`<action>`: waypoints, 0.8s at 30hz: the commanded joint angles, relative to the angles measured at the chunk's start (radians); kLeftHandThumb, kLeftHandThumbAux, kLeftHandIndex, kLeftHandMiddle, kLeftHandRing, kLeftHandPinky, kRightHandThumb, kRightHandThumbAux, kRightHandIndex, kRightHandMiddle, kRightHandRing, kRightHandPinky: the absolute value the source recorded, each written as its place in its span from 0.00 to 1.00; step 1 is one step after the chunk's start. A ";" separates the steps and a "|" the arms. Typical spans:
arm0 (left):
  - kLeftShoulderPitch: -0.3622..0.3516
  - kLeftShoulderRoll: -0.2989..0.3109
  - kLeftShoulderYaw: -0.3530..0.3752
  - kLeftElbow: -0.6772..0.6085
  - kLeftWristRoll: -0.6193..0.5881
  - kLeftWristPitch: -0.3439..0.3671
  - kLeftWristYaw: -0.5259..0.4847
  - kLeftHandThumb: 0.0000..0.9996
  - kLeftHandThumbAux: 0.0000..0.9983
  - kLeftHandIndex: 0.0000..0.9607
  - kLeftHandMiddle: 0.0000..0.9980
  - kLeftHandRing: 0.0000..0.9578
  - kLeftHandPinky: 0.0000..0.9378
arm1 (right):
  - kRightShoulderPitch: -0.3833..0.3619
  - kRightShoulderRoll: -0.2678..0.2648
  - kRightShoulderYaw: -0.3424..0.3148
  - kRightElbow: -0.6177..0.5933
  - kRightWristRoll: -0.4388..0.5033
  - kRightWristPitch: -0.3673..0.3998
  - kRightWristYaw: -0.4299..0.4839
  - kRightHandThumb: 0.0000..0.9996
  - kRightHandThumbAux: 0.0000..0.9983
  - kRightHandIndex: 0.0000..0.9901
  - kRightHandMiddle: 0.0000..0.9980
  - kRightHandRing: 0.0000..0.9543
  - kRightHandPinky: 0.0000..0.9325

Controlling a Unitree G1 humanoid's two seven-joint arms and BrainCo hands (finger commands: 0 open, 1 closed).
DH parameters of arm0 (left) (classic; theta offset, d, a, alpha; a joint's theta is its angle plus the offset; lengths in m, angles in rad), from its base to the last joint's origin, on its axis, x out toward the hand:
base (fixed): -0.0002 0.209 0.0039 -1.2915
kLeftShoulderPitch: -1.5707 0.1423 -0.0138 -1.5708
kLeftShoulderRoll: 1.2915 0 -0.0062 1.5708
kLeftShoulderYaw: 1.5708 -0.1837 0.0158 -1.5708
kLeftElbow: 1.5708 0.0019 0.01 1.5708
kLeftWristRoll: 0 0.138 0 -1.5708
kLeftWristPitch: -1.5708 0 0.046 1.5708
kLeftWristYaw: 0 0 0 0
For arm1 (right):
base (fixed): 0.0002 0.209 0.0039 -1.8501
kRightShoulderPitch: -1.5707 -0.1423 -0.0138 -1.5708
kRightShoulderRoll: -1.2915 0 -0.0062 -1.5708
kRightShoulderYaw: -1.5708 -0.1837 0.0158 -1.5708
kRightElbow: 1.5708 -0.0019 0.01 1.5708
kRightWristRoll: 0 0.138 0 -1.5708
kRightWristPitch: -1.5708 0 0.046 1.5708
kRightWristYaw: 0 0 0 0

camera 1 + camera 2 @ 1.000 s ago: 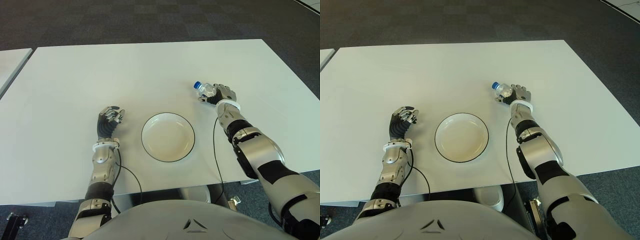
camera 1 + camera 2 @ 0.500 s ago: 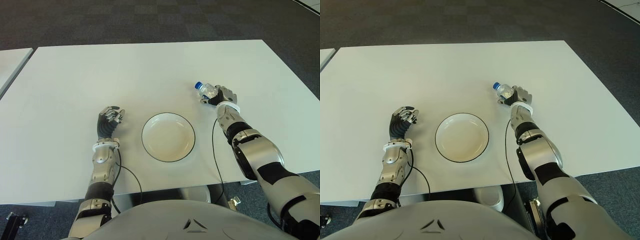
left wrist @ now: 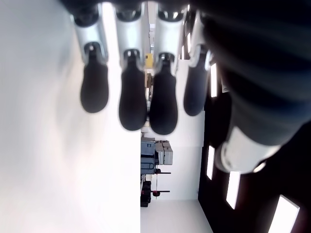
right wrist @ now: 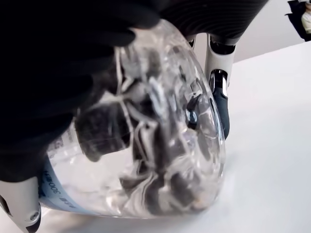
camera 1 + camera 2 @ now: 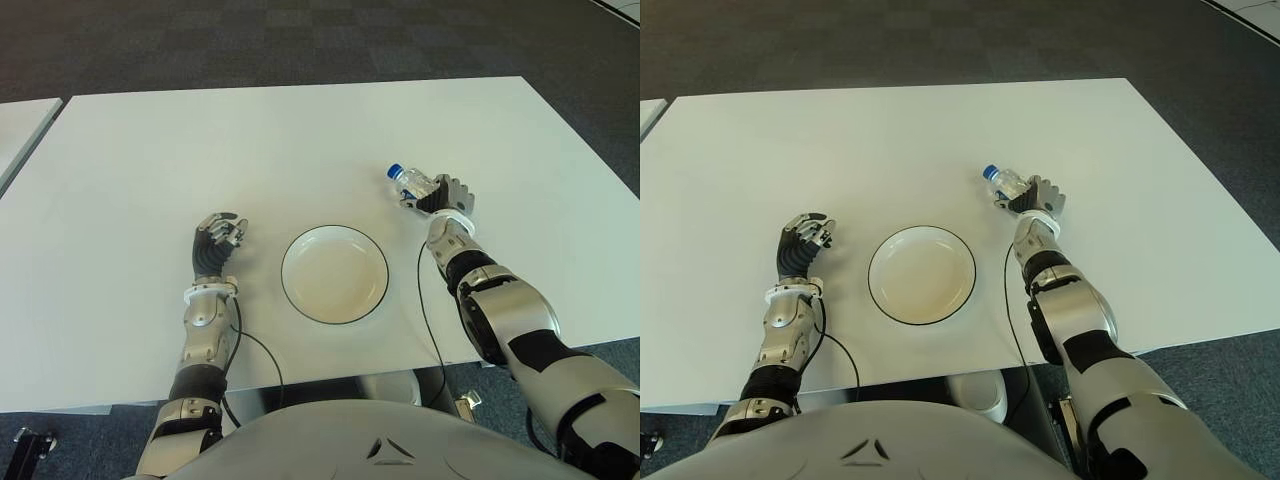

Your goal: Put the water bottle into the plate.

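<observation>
Right hand (image 5: 441, 197) has its fingers wrapped around the water bottle (image 5: 411, 183), grip confirmed in the right wrist view, where dark fingers (image 4: 104, 131) show through the clear plastic. Bottle sits in the hand over the white table (image 5: 300, 140), on the far right side of the plate (image 5: 334, 274), near it but clear of the rim. Long axis is tilted, blue cap (image 5: 394, 171) pointing away from the robot and toward its left; whether the base touches the table can't be told. Plate is empty and lies from the bottle toward the robot and to its left, so the carry is likely a short diagonal pull-in. Right hand already owns the bottle, so it's the obvious arm. Left hand (image 5: 217, 243) shows left of the plate, fingers loosely curled, holding nothing.
</observation>
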 commanded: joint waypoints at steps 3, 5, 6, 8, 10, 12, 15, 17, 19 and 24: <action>0.023 0.000 -0.001 0.026 0.010 0.031 0.008 0.71 0.71 0.45 0.68 0.69 0.69 | 0.062 0.028 -0.007 0.031 0.027 -0.007 -0.006 0.85 0.68 0.42 0.59 0.77 0.82; 0.023 0.000 -0.001 0.026 0.010 0.031 0.008 0.71 0.71 0.45 0.68 0.69 0.69 | 0.064 0.028 -0.014 0.030 0.034 -0.016 -0.014 0.84 0.68 0.42 0.58 0.78 0.83; 0.023 0.000 -0.001 0.026 0.010 0.031 0.008 0.71 0.71 0.45 0.68 0.69 0.69 | 0.064 0.028 -0.018 0.029 0.037 -0.021 -0.019 0.84 0.68 0.42 0.58 0.78 0.84; 0.023 -0.001 0.000 0.026 0.009 0.030 0.006 0.71 0.71 0.45 0.67 0.68 0.68 | 0.067 0.028 -0.029 0.027 0.047 -0.037 -0.032 0.84 0.68 0.42 0.57 0.80 0.86; 0.024 -0.001 0.000 0.025 0.008 0.029 0.005 0.71 0.71 0.45 0.67 0.68 0.68 | 0.068 0.028 -0.036 0.026 0.055 -0.051 -0.041 0.84 0.68 0.42 0.57 0.81 0.87; 0.024 -0.002 0.001 0.024 0.005 0.028 0.004 0.71 0.71 0.45 0.67 0.68 0.68 | 0.070 0.029 -0.048 0.024 0.066 -0.068 -0.053 0.84 0.68 0.42 0.57 0.82 0.87; 0.024 -0.003 0.001 0.023 0.005 0.027 0.004 0.71 0.71 0.45 0.67 0.68 0.68 | 0.071 0.031 -0.072 0.021 0.092 -0.093 -0.063 0.84 0.68 0.42 0.57 0.84 0.88; 0.024 -0.004 0.001 0.024 0.004 0.028 0.004 0.71 0.71 0.45 0.67 0.68 0.68 | 0.069 0.032 -0.089 0.020 0.109 -0.103 -0.064 0.84 0.68 0.42 0.58 0.85 0.89; 0.024 -0.003 0.001 0.025 0.004 0.028 0.003 0.71 0.71 0.45 0.67 0.68 0.68 | 0.065 0.033 -0.108 0.018 0.128 -0.111 -0.068 0.84 0.68 0.42 0.58 0.86 0.90; 0.023 -0.001 -0.002 0.028 0.008 0.022 0.002 0.71 0.71 0.45 0.67 0.68 0.68 | 0.038 0.043 -0.172 -0.006 0.196 -0.139 -0.082 0.73 0.72 0.44 0.79 0.88 0.91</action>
